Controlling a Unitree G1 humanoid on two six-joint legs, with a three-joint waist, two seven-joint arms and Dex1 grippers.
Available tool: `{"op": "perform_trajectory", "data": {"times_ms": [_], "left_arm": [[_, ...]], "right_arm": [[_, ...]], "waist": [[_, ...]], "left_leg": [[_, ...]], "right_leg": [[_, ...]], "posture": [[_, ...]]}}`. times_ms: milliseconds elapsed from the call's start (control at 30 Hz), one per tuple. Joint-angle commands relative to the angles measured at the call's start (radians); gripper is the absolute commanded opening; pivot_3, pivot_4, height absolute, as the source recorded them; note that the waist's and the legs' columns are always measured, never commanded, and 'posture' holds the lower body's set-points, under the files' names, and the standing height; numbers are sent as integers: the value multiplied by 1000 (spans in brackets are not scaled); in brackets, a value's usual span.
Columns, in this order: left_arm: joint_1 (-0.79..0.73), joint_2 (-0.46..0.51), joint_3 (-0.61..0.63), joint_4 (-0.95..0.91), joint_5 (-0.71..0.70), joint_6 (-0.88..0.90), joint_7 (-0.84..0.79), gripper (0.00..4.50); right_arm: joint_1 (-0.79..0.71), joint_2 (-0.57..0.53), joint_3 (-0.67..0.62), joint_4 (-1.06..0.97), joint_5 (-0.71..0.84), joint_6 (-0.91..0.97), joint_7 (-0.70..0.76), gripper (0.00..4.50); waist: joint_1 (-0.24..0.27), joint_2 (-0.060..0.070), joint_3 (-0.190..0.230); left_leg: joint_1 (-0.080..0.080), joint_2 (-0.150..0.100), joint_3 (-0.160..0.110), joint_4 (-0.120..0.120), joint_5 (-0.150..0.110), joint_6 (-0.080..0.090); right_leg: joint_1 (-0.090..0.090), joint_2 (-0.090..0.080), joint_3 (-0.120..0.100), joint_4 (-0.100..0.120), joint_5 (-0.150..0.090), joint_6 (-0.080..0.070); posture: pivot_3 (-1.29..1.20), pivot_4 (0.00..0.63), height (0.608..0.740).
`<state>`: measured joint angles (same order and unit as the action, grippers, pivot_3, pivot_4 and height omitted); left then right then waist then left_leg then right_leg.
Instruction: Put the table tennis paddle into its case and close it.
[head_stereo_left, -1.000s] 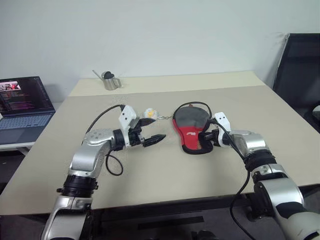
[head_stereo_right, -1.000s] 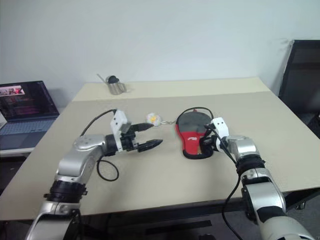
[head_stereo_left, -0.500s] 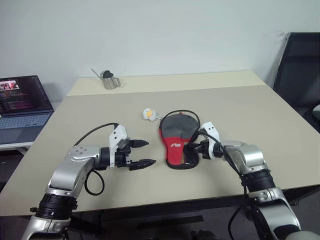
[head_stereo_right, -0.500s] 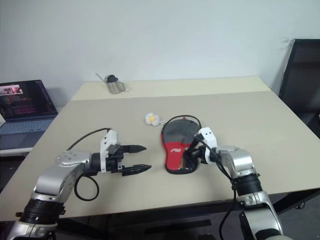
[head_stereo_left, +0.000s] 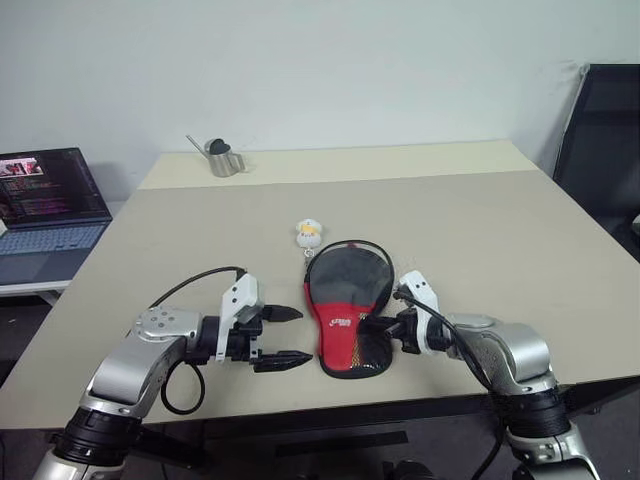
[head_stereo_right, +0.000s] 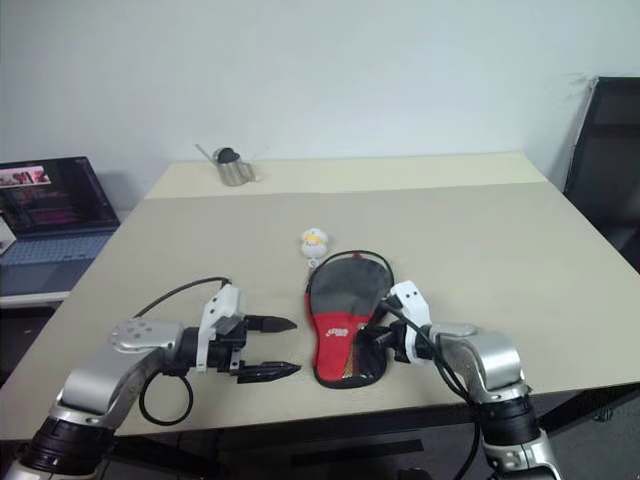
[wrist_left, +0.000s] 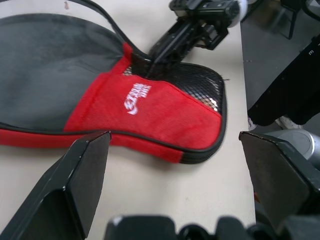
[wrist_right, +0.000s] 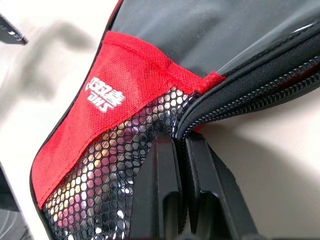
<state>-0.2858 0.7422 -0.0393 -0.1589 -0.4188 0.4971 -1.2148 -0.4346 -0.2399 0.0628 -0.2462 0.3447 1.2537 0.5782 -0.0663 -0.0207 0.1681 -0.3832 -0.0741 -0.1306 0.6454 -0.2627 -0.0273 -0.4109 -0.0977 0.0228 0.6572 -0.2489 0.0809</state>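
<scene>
The case (head_stereo_left: 343, 318), black fabric above a red part with a white logo and a mesh pocket, lies flat near the table's front edge. My right gripper (head_stereo_left: 376, 328) is shut on the case's (wrist_right: 150, 80) zippered edge beside the mesh, its fingers (wrist_right: 167, 175) pressed together. That same right gripper (wrist_left: 159, 49) meets the case (wrist_left: 150, 107) in the left wrist view. My left gripper (head_stereo_left: 303, 334) stands open just left of the case, apart from it, with nothing between its fingers (wrist_left: 82, 170). The table tennis paddle is hidden.
A small white and yellow toy (head_stereo_left: 310, 232) lies just beyond the case. A metal watering can (head_stereo_left: 222, 159) stands at the far left of the table (head_stereo_left: 480, 230). An open laptop (head_stereo_left: 48, 205) sits off to the left, a black chair (head_stereo_left: 600, 120) at the right.
My right gripper has dragged the case toward the table's front edge and a little to the left. My left gripper has drawn back toward me, staying open.
</scene>
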Motion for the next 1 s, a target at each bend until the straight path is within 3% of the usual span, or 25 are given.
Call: {"op": "perform_trajectory", "data": {"times_ms": [33, 1000], "left_arm": [[1, 16, -2, -28, -15, -13, -18, 4500], [16, 14, -22, -4, 2, -65, -34, 4500]], "right_arm": [[43, 18, -11, -104, 64, 71, -23, 23], [161, 27, -98, -271, 138, 194, -204, 23]], "waist": [[8, 0, 0], [21, 0, 0]], "left_leg": [[0, 0, 0, 0, 0, 0], [0, 0, -1, 0, 0, 0]], "right_leg": [[0, 0, 0, 0, 0, 0], [2, 0, -3, -1, -1, 0]], "posture": [[0, 150, 740], [0, 150, 740]]}}
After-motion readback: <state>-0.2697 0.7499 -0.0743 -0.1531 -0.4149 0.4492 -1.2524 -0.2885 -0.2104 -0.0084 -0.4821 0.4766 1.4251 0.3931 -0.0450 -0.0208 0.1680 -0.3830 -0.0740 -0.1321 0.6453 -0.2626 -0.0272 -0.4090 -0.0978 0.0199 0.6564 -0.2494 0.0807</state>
